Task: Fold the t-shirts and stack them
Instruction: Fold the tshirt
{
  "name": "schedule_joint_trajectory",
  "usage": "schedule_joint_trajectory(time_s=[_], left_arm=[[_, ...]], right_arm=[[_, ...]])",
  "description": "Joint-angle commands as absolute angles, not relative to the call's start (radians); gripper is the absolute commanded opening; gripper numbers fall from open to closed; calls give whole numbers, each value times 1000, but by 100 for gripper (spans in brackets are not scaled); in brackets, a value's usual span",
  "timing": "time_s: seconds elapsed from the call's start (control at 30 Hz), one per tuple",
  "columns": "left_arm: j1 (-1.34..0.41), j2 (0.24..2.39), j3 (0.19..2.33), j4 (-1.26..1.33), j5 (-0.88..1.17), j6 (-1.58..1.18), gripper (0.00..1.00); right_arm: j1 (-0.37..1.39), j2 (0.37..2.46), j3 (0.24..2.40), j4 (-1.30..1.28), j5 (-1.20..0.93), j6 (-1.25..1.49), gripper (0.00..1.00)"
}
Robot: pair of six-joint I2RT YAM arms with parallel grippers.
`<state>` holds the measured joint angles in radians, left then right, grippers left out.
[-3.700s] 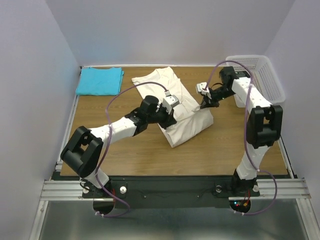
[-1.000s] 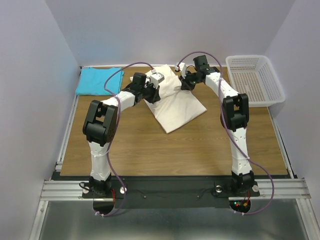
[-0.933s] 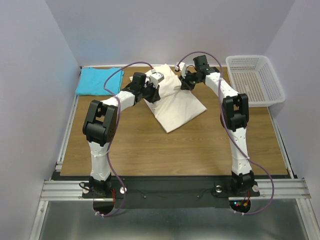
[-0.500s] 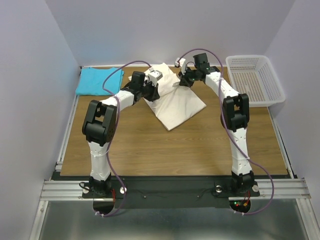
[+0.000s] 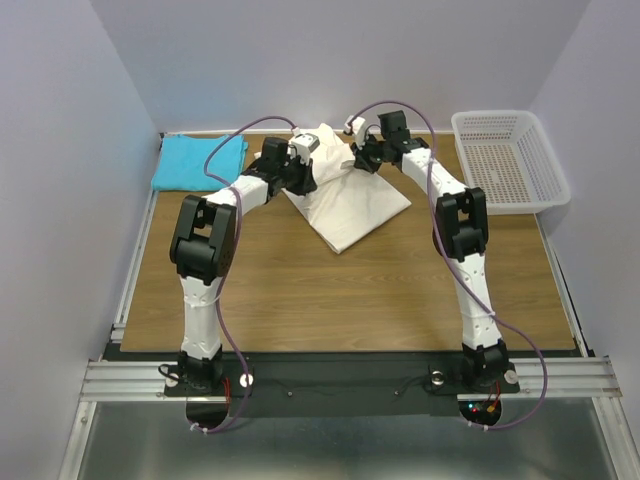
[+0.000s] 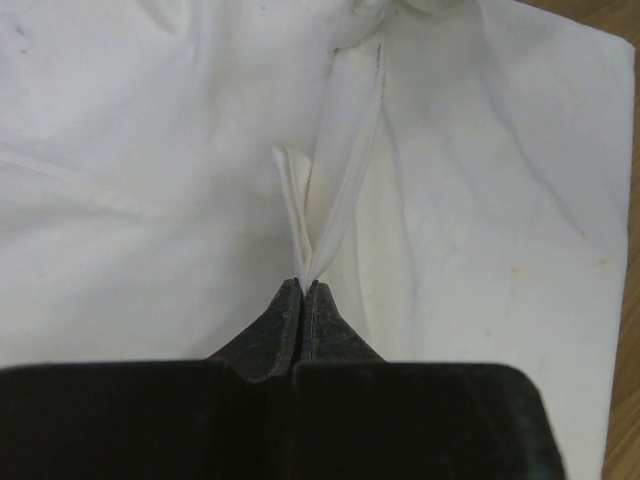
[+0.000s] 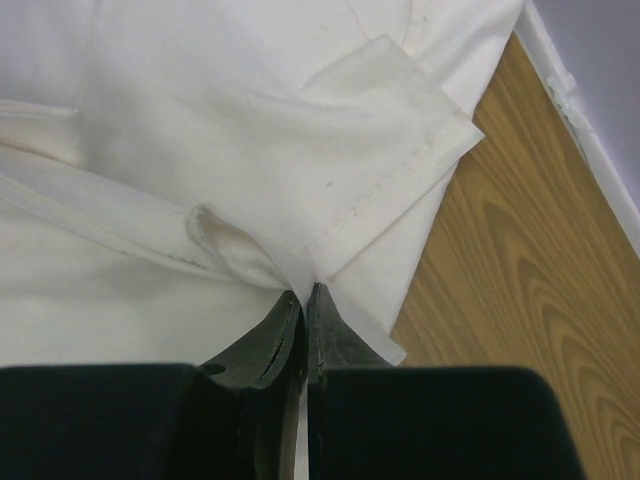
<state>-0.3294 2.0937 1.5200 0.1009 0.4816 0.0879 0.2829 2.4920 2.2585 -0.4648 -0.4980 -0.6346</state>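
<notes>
Pale lilac walls (image 5: 60, 200) close in a wood-grain worktop (image 5: 300, 290) on three sides in the top view. At the upper left of the frame, in the far corner of the worktop, the turquoise t-shirt (image 5: 200, 162) lies folded flat in a neat rectangle, right beside the left arm.

To its right the left arm reaches to the far edge, and the left gripper (image 5: 306, 172) sits on the left side of the cream t-shirt (image 5: 350, 205). The left wrist view shows that gripper (image 6: 303, 290) with its jaws pressed together on a thin raised fold of the cream t-shirt (image 6: 150, 150), the pinched cloth standing up in a narrow ridge from the fingertips.

The cream t-shirt lies at upper centre of the top view, partly folded into a slanted oblong whose near corner points toward the middle of the worktop and whose far end is bunched between the two grippers.

Just right of it, the right gripper (image 5: 362, 160) meets the shirt's far right edge. In the right wrist view the gripper (image 7: 303, 295) is clamped on a hemmed edge of the cream t-shirt (image 7: 200, 100), with a sleeve lying flat beyond it and bare worktop (image 7: 500, 250) to the right.

At the upper right, a white mesh basket (image 5: 512, 185) stands apart from the shirts.
</notes>
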Motion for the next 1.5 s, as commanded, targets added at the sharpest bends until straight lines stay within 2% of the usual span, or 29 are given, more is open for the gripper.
schedule_joint_trajectory(time_s=[0.0,0.73,0.8,0.83,0.87,0.93,1.07,1.13,1.3,1.47], left_arm=[[-316,2106,1580,69,468,55,0],[-304,2152,1614,26,442,35,0],[-302,2154,1620,23,423,32,2],[-302,2154,1618,25,413,25,12],[-301,2146,1620,25,385,20,19],[-302,2138,1628,29,339,14,35],[-301,2091,1641,49,217,8,40],[-301,2076,1652,52,148,6,44],[-299,2005,1628,61,-27,17,44],[-299,1867,1485,109,32,-26,44]], right_arm=[[291,2508,2302,-371,-430,-615,7],[305,2540,2310,-345,-403,-607,11],[305,2543,2313,-341,-394,-603,18],[307,2546,2315,-339,-390,-598,22],[307,2545,2316,-331,-376,-580,31],[307,2543,2322,-290,-345,-534,36],[307,2523,2327,-218,-192,-393,60],[308,2505,2324,-209,-175,-367,61],[304,2459,2289,-204,-89,-256,63],[276,2282,2087,-207,-153,-196,64]])
